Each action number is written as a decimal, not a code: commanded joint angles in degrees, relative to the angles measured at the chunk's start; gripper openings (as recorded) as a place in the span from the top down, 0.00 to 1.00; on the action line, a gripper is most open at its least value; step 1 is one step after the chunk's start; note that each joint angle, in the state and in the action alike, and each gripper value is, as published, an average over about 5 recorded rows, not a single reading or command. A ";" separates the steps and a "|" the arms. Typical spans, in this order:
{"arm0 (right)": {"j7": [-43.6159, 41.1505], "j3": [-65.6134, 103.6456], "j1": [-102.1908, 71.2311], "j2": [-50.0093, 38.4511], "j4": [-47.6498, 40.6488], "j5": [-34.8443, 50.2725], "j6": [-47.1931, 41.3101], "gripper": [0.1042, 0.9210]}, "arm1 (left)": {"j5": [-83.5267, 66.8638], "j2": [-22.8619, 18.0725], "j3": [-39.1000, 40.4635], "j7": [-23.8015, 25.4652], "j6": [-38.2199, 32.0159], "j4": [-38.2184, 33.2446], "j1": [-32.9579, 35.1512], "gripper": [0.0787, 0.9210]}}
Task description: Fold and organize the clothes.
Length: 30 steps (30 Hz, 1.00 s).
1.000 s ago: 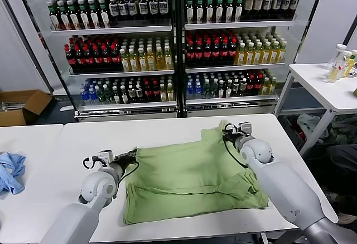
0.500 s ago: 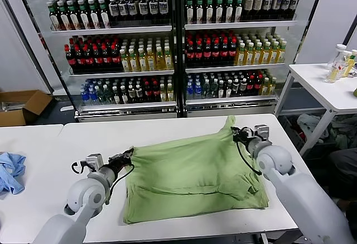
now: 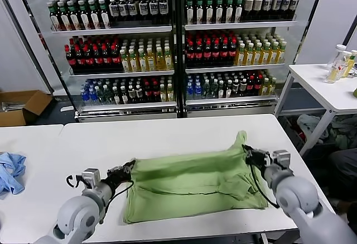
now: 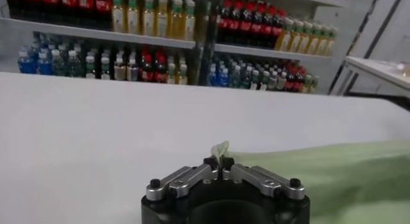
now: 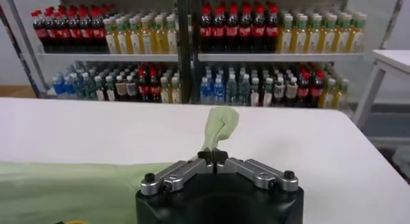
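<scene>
Left gripper (image 3: 129, 168) pinches the green shirt (image 3: 192, 180) at its left edge; right gripper (image 3: 249, 153) clamps the far right corner. Shirt lies long axis left-right, mid-table (image 3: 167, 132) toward the near edge. Blue cloth (image 3: 10, 171) sits far left; drink shelves (image 3: 173, 43) behind.

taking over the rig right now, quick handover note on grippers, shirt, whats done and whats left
Left gripper: shut on the far left corner of the green shirt.
Right gripper: shut on the far right corner, which is lifted into a peak.
Shirt: lies on the white table with its far edge held between both grippers.
Done: both corners gripped, far edge raised.
Left: lay the fold, release, finish folding.
</scene>
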 commanded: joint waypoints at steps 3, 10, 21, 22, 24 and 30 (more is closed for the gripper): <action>1.45 4.39 -12.35 1.62 4.41 -4.32 -0.28 1.00 | 8.27 0.33 1.19 3.39 0.46 -0.32 4.84 0.99; 0.51 4.05 -12.34 2.24 4.71 -8.59 0.33 0.88 | 15.54 -2.59 1.75 1.51 -1.46 -2.53 6.71 0.97; -0.02 6.66 -15.64 2.88 6.96 -10.01 3.05 0.50 | 27.52 -10.89 2.21 -6.93 -4.37 -6.08 14.82 0.61; 0.01 6.65 -15.76 3.02 6.93 -10.04 3.14 0.46 | 28.32 -11.56 2.45 -7.33 -4.44 -5.56 14.93 0.58; 0.04 6.61 -15.92 3.19 6.90 -10.07 3.25 0.40 | 29.78 -12.72 2.91 -8.15 -4.45 -4.32 14.83 0.51; 0.05 6.37 -16.09 3.32 7.09 -10.06 3.34 0.19 | 31.17 -15.21 3.28 -9.98 -3.65 -1.74 13.92 0.30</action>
